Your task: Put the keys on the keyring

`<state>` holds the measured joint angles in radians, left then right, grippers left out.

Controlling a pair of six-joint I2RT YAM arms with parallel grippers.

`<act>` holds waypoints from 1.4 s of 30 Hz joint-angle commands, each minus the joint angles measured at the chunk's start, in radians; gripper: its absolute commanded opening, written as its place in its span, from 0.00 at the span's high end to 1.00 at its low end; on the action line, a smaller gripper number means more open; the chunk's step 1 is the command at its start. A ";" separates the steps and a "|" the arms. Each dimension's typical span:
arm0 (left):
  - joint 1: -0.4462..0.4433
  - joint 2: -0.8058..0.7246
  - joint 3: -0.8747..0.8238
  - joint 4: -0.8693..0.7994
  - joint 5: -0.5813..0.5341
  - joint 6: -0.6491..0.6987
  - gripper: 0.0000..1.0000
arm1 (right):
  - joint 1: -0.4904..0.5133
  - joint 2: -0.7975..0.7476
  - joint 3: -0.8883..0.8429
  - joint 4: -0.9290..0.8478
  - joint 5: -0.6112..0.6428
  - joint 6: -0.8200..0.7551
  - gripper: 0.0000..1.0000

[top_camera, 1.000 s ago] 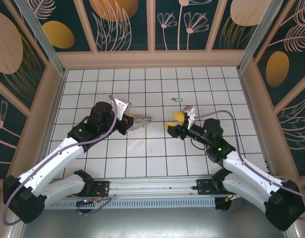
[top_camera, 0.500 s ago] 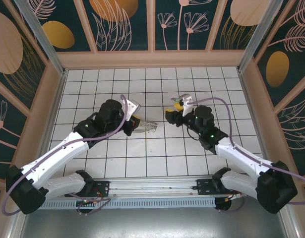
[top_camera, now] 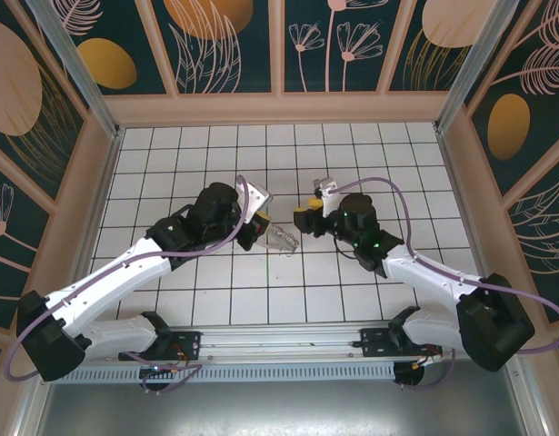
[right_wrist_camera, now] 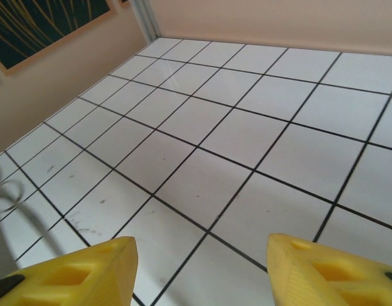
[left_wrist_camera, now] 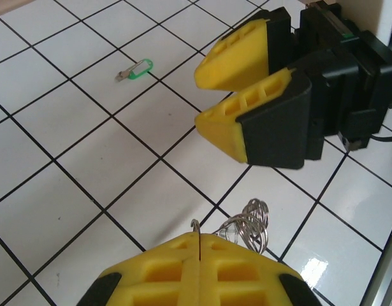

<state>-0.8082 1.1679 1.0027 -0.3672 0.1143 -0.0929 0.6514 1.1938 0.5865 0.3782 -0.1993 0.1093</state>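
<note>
Both arms have swung inward, so the right gripper (left_wrist_camera: 203,97) now faces the left gripper (left_wrist_camera: 200,264) nearly tip to tip. The right jaws stand parted with nothing between them. The left fingers are pressed together on the keyring (left_wrist_camera: 246,224), whose silvery coils poke out past the tips. Well apart on the white tiled floor (left_wrist_camera: 87,166) lies the green-tagged key (left_wrist_camera: 136,69), untouched. Threading probably waits until the empty claw fetches it.
</note>
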 commanded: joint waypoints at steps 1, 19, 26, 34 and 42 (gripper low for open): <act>-0.007 0.007 0.042 0.060 -0.016 0.025 1.00 | 0.026 -0.012 -0.010 0.024 -0.031 0.039 0.45; -0.016 -0.044 -0.010 0.179 -0.015 0.018 1.00 | 0.133 -0.042 -0.019 0.083 -0.088 0.079 0.45; -0.017 -0.095 -0.065 0.247 0.036 0.003 1.00 | 0.181 -0.055 -0.023 0.140 -0.115 0.056 0.45; -0.016 -0.186 -0.158 0.368 0.156 -0.014 1.00 | 0.195 -0.183 -0.105 0.255 -0.157 0.025 0.44; -0.016 -0.296 -0.238 0.512 0.258 -0.033 1.00 | 0.195 -0.358 -0.186 0.307 -0.190 0.007 0.44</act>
<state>-0.8196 0.9119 0.7769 0.0082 0.3046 -0.1074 0.8398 0.8848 0.4267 0.6174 -0.3660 0.1387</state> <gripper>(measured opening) 0.037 0.562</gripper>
